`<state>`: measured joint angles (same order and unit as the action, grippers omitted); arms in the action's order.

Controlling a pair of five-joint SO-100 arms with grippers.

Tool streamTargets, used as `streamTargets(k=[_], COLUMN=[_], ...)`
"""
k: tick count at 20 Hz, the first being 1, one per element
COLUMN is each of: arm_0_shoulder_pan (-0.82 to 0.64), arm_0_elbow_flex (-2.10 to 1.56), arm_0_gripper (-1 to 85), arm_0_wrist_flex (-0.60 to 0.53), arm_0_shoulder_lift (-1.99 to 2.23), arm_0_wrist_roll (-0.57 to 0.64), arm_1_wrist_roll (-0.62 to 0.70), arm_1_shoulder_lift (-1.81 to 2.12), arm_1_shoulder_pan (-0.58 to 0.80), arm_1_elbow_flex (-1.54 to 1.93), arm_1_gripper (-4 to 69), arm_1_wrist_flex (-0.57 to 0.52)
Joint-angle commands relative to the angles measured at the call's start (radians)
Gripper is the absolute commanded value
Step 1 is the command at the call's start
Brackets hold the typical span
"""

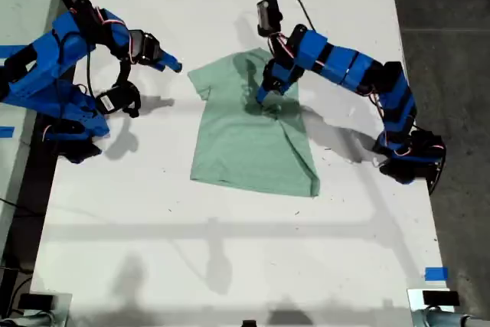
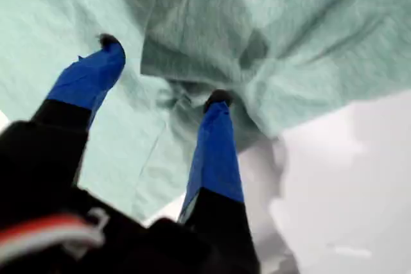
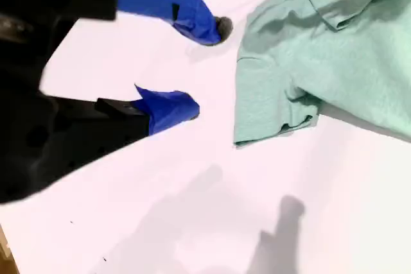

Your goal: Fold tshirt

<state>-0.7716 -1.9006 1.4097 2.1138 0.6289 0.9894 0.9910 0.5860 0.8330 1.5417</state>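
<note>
The plain pale mint-green short-sleeved cloth tshirt (image 1: 253, 132) lies on the white bench (image 1: 230, 250), about midway across it and closer to the far edge than to the near edge in the exterior view. 1 short sleeve (image 1: 200, 80) spreads flat toward the exterior view's left. The other side has been turned over onto the body, so that a diagonal fold edge runs from the middle of the cloth down to the hem corner (image 1: 312, 187) at the exterior view's right. The cloth is wrinkled around the middle.

My first gripper (image 1: 262, 99) comes in from the exterior view's right on a blue arm and points down onto the middle of the tshirt (image 2: 308, 36). In the first wrist view its 2 blue fingers (image 2: 215, 152) stand clearly apart, both tips just above the cloth, with a bunched ridge of fabric lying between and just ahead of them. The jaws are parted, not clamped; whether any cloth is pinched I cannot tell.

My second gripper (image 1: 170, 63) belongs to the blue arm at the exterior view's left. It is just beside the flat sleeve and does not touch it. In the second wrist view its 2 blue fingers (image 3: 168, 108) are about half open over bare white bench (image 3: 205, 222), holding nothing, with the sleeve hem of the tshirt (image 3: 270, 110) near the tips.
</note>
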Motion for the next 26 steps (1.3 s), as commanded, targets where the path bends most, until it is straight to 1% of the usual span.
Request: streamTargets(k=[1,4,7,14,16,21,23,24,25,26], arm_0_shoulder_pan=[-0.008,-0.031,-0.069,-0.187,-0.202,-0.209,-0.216,-0.219,-0.229,-0.239], arm_0_elbow_flex=[0.031,0.097,0.195,0.377,0.457,0.856,0.991,1.014,1.014,1.014], arm_0_gripper=[19.5,24.2,26.9,27.8,28.6,29.5,29.4,28.7,24.0,10.7], arm_0_wrist_flex=[0.008,0.032,0.034,-0.075,-0.086,0.023,0.086,0.098,0.103,0.114], arm_0_shoulder_lift=[-0.002,-0.058,-0.193,-0.626,-0.781,-1.198,-1.336,-1.35,-1.353,-1.359], arm_0_wrist_roll=[0.002,0.017,0.071,0.153,0.158,0.173,0.178,0.193,0.215,0.244], arm_1_wrist_roll=[0.032,0.046,0.034,0.021,0.02,0.017,0.014,0.014,0.014,0.017], arm_1_shoulder_lift=[0.25,0.414,0.508,0.584,0.606,0.655,0.686,0.703,0.716,0.729], arm_1_shoulder_pan=[0.026,0.015,-0.006,-0.043,-0.048,-0.061,-0.063,-0.061,-0.058,-0.054], arm_1_elbow_flex=[0.012,0.15,0.259,0.354,0.368,0.397,0.43,0.448,0.463,0.48], arm_1_gripper=[26.2,24.7,23.0,21.3,20.8,19.8,19.2,19.1,19.0,18.9], arm_1_wrist_flex=[0.094,0.104,0.103,0.098,0.098,0.095,0.092,0.089,0.084,0.078])
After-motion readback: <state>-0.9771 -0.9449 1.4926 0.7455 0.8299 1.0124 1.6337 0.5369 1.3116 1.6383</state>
